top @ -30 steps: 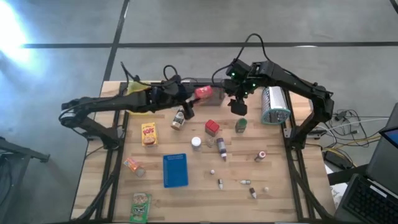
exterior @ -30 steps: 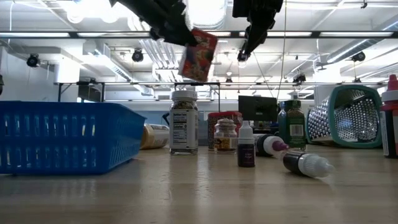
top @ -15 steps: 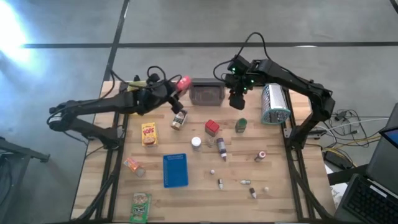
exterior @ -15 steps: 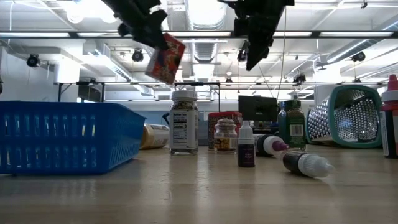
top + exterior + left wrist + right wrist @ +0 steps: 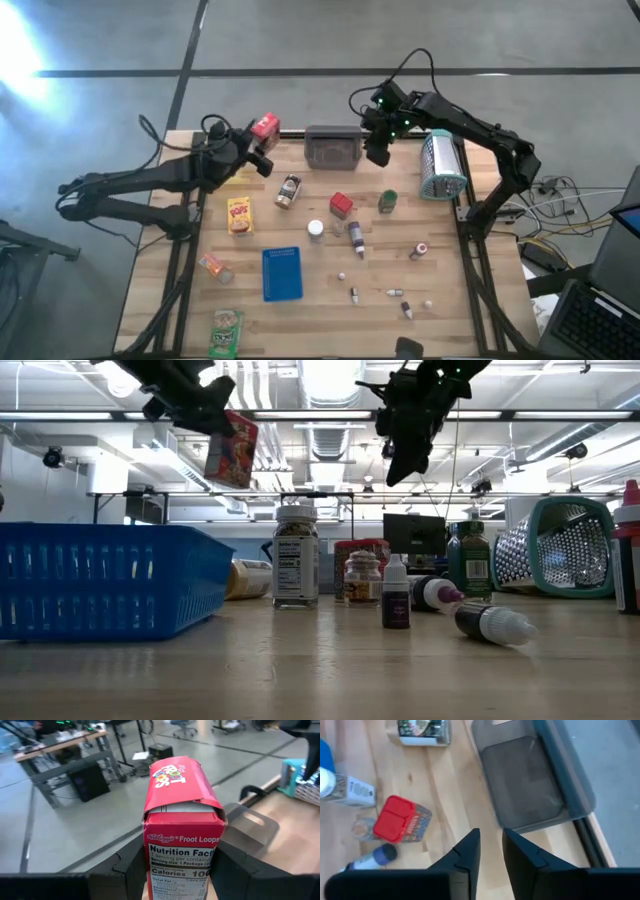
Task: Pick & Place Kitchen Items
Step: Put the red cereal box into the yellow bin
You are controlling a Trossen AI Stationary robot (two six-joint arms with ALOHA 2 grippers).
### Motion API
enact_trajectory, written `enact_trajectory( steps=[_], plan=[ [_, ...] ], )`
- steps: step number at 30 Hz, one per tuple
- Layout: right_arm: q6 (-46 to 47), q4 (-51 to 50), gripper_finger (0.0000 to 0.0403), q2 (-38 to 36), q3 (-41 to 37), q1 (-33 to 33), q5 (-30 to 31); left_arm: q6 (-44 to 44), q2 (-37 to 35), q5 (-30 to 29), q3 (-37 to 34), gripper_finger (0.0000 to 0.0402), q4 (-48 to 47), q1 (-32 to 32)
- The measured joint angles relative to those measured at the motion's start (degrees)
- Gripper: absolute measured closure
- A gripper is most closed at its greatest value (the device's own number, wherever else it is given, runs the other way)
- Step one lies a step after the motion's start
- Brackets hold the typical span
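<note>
My left gripper (image 5: 258, 140) is shut on a small red Froot Loops box (image 5: 265, 126), held high over the table's far left part, left of the grey bin (image 5: 333, 148). In the low view the box (image 5: 230, 448) hangs well above the table. My right gripper (image 5: 378, 156) hovers high just right of the grey bin, slanting down. Only a narrow gap shows between its fingers (image 5: 467, 855), and nothing is in it. Other kitchen items stand on the table: a yellow box (image 5: 239, 215), a jar (image 5: 288, 190), a red-topped box (image 5: 341, 206) and a green can (image 5: 388, 201). My left gripper pinches the box between its two fingers (image 5: 127, 870), on the two sides that flank the nutrition panel (image 5: 152, 870), at the box's lower part. The fingers come nearly level from the table's left. The box is lifted clear and stands roughly upright, its top flap up.
A flat blue tray (image 5: 282, 273) lies near the middle front, and in the low view a blue basket (image 5: 100, 580) shows at the left. A teal-rimmed metal mesh piece (image 5: 442, 170) lies at the far right. Several tiny bottles (image 5: 355, 238) are scattered across the middle and near right.
My left gripper has carried the red box from above the grey bin toward the table's left, along the far edge. The box has turned from tilted to more upright. My right gripper has drifted toward the far edge and tipped, and its fingers have drawn closer together.
</note>
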Motion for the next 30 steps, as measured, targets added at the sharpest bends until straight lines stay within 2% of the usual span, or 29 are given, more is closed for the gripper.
enact_trajectory(
  steps=[10,18,30],
  plan=[
    [1.4,6.3,0.0383,0.0,-0.2,-2.5,-0.1,-3.8,-4.6,-9.3,-7.6,0.0217,3.3,0.8],
    [2.4,12.5,0.039,0.0,-0.2,-3.3,-0.1,-4.1,-5.5,-9.4,-12.2,0.0217,6.7,5.1],
    [2.0,12.1,0.0394,0.0,-0.2,-3.4,-0.1,-7.2,-5.5,-9.3,-17.7,0.0217,9.7,11.6]
  ],
)
